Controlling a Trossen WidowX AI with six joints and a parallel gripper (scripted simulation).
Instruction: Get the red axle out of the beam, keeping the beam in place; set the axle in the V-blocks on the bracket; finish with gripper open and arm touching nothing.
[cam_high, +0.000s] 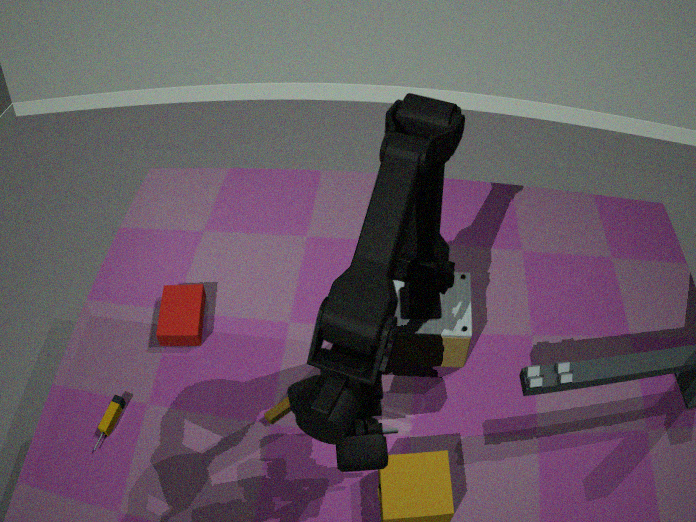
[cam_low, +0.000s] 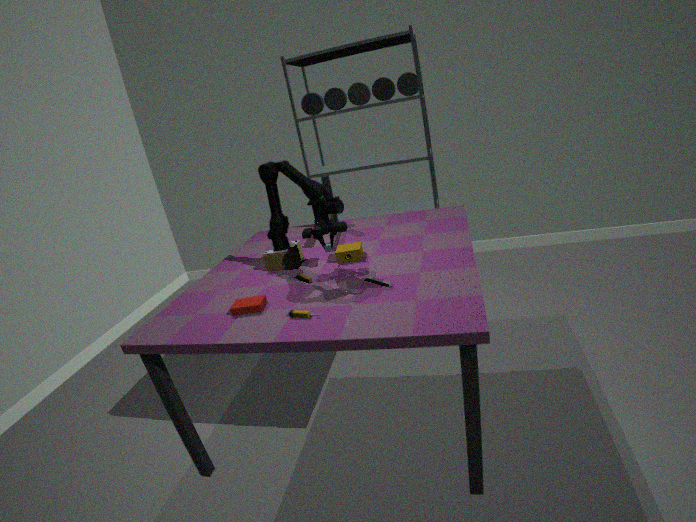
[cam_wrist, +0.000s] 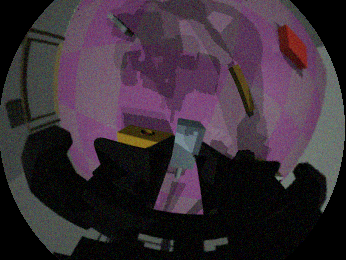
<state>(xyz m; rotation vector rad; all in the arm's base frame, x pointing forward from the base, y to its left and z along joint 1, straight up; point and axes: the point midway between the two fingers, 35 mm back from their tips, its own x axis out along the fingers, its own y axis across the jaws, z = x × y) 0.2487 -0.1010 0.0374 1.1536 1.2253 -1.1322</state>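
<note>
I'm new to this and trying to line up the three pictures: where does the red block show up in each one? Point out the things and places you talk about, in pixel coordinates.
Top: the red block (cam_high: 181, 313) (cam_low: 248, 305) (cam_wrist: 292, 47) is left of centre, left of the arm.
Exterior: lower left of centre, near the table's front edge.
Wrist: upper right, near the round picture's rim.
Shared landmark: the yellow block (cam_high: 417, 484) (cam_low: 349, 252) (cam_wrist: 142, 137).

in the top view, v-blocks (cam_high: 563, 367) sit on the bracket's (cam_high: 629, 366) left end; a screwdriver (cam_high: 109, 418) (cam_low: 300, 314) lies before a block (cam_high: 181, 311) (cam_low: 248, 305) (cam_wrist: 293, 47).

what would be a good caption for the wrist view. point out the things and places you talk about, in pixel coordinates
Wrist view: the gripper (cam_wrist: 185, 141) shut on a pale grey-blue block (cam_wrist: 190, 134), a yellow block (cam_wrist: 142, 137) and a red block (cam_wrist: 292, 47) beyond.
</note>
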